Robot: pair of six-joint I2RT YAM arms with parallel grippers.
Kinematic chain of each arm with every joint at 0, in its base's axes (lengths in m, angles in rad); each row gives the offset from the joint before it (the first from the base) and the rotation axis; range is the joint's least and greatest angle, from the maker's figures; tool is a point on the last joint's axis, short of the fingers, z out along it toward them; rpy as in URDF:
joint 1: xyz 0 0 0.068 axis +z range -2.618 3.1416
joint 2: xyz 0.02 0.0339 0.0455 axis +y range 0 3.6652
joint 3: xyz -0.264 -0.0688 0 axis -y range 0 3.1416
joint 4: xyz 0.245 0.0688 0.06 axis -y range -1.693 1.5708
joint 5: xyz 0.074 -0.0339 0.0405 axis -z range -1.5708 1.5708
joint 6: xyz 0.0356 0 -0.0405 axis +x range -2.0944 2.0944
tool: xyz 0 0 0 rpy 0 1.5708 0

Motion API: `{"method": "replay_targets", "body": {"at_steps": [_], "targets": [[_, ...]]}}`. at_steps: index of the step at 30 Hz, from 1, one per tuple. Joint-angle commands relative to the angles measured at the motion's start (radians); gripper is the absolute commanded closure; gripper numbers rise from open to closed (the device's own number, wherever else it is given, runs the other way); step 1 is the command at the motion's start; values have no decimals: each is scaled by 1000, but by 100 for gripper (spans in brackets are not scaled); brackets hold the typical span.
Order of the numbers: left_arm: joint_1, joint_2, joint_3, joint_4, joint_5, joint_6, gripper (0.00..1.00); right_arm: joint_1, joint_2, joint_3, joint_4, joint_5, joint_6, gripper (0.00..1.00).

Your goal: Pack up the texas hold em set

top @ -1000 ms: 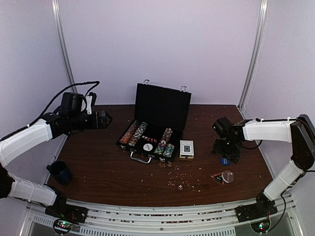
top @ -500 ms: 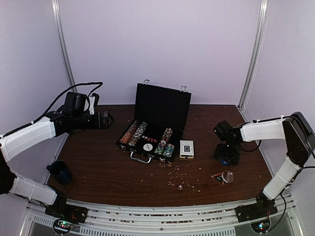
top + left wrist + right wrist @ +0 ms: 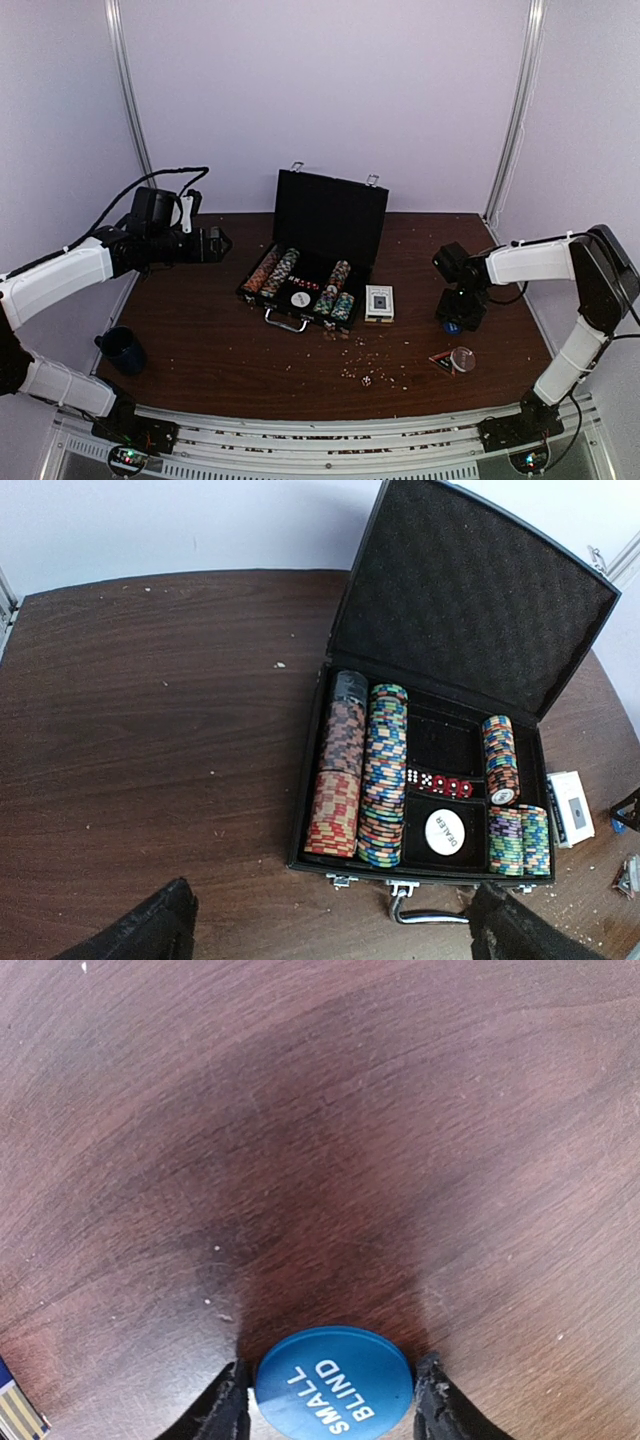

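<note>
The black case [image 3: 330, 215] stands open at the table's middle, with its lid up, chip rows [image 3: 385, 770], red dice [image 3: 440, 781] and a white dealer button [image 3: 444, 831] inside. The card deck box [image 3: 379, 301] lies just right of the case. My left gripper [image 3: 215, 243] hovers left of the case, open and empty [image 3: 325, 942]. My right gripper [image 3: 455, 322] is down on the table, its fingertips [image 3: 228, 1405] against both edges of a blue round "SMALL BLIND" button [image 3: 333, 1385]. A loose die [image 3: 366, 380] lies near the front.
A dark blue mug [image 3: 124, 350] stands at the front left. A clear round piece [image 3: 462, 358] and a small red and black item [image 3: 440, 360] lie front right. Crumbs are scattered in front of the case.
My right gripper has come down over the blue button, which was in plain sight just below it, and now brackets it. My left gripper has shifted slightly right.
</note>
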Motion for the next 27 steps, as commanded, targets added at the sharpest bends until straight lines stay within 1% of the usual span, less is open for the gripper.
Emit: {"method": "replay_targets", "body": {"at_steps": [1, 6, 16, 24, 27], "targets": [[2, 3, 19, 25, 3, 15, 2, 46, 40, 6, -56, -47, -20, 49], [1, 0, 8, 35, 17, 11, 2, 150, 64, 11, -50, -80, 20, 52], [1, -22, -19, 39, 25, 4, 2, 415, 156, 57, -62, -131, 129, 54], [1, -61, -48, 43, 25, 7, 2, 565, 161, 39, -69, -173, 209, 55], [2, -62, -55, 41, 30, 7, 2, 601, 156, 10, -53, -205, 239, 55]]}}
